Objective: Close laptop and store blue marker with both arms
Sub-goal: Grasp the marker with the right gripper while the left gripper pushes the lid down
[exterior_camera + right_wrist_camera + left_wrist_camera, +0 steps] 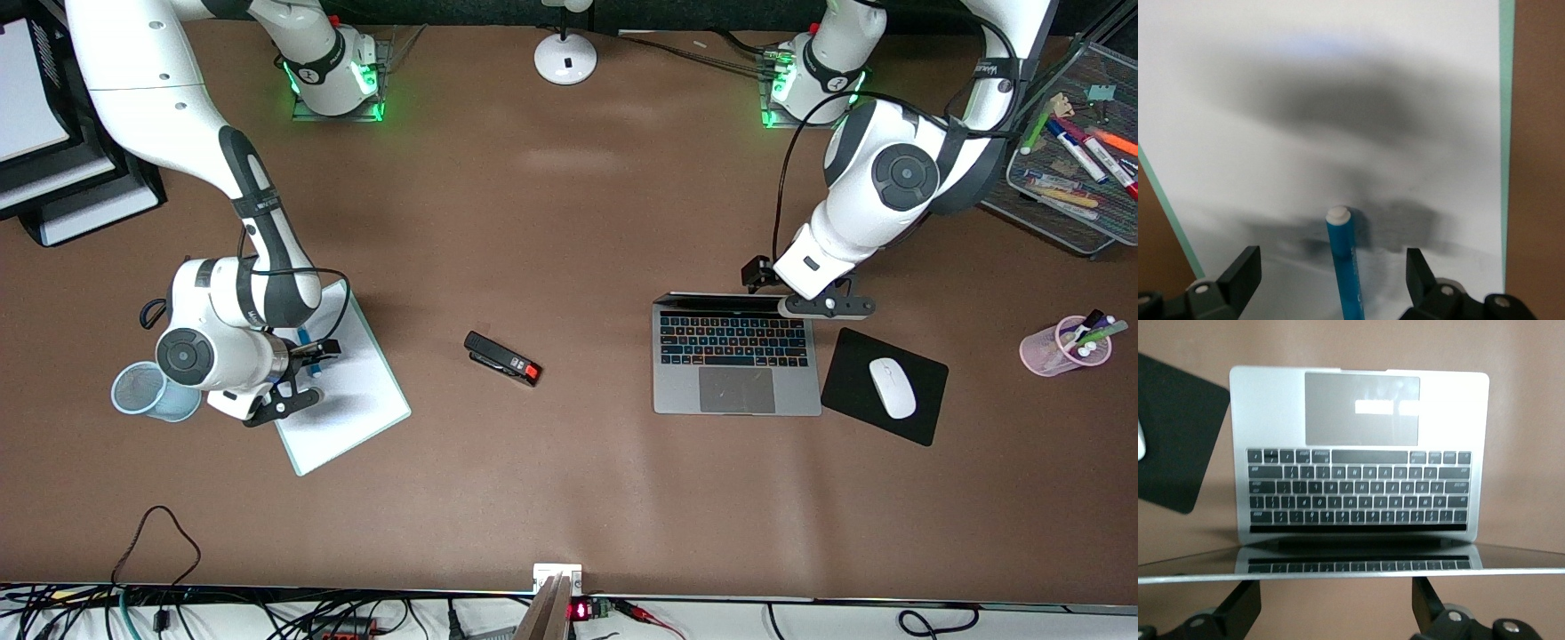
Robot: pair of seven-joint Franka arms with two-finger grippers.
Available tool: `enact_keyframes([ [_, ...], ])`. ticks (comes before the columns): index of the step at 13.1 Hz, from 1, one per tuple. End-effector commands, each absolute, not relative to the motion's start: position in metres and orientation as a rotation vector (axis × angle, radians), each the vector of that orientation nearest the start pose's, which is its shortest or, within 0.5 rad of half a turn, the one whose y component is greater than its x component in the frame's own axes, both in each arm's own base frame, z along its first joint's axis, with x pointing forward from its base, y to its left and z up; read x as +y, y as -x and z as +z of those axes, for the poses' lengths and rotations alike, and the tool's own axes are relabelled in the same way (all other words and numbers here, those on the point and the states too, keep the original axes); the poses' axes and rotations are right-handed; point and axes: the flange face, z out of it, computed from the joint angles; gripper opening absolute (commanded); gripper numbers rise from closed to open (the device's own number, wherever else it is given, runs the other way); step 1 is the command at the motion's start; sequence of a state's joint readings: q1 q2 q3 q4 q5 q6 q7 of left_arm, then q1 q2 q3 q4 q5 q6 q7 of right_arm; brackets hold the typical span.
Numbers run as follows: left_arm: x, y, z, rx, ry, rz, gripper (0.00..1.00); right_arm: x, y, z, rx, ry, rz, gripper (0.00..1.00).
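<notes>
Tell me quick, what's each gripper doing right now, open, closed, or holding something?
Left gripper: open, holding nothing, at the top edge of the laptop screen.
Right gripper: open, fingers on either side of the blue marker on the whiteboard, not gripping.

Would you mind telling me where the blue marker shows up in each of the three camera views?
Front view: the blue marker lies on the white board, mostly hidden under the right gripper.
Left wrist view: not in it; only the laptop and mouse pad show.
Right wrist view: it lies between the open fingers, white end up.
Shared landmark: the white board.
</notes>
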State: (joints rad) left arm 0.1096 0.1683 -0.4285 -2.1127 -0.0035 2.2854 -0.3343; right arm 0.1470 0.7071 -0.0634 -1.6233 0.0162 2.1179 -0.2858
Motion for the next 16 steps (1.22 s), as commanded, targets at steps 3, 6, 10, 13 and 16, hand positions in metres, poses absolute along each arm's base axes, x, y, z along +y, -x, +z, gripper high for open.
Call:
enact_keyframes([
  [3,-0.177,-0.56,0.329,-0.083,3.267,-0.121,1.0,0.059,-0.665,0.186,-0.594,3.072,0.308,0.82],
  [6,-0.178,-0.569,0.308,-0.098,3.298,-0.182,1.0,0.059,-0.666,0.182,-0.598,3.075,0.289,0.71],
  [10,-0.182,-0.58,0.291,-0.101,3.332,-0.287,1.0,0.06,-0.667,0.183,-0.589,3.073,0.283,0.5],
  [13,-0.182,-0.591,0.274,-0.118,3.35,-0.282,1.0,0.06,-0.668,0.184,-0.592,3.075,0.282,0.34],
  [16,-0.181,-0.597,0.257,-0.144,3.361,-0.252,1.0,0.061,-0.669,0.185,-0.589,3.074,0.279,0.2],
])
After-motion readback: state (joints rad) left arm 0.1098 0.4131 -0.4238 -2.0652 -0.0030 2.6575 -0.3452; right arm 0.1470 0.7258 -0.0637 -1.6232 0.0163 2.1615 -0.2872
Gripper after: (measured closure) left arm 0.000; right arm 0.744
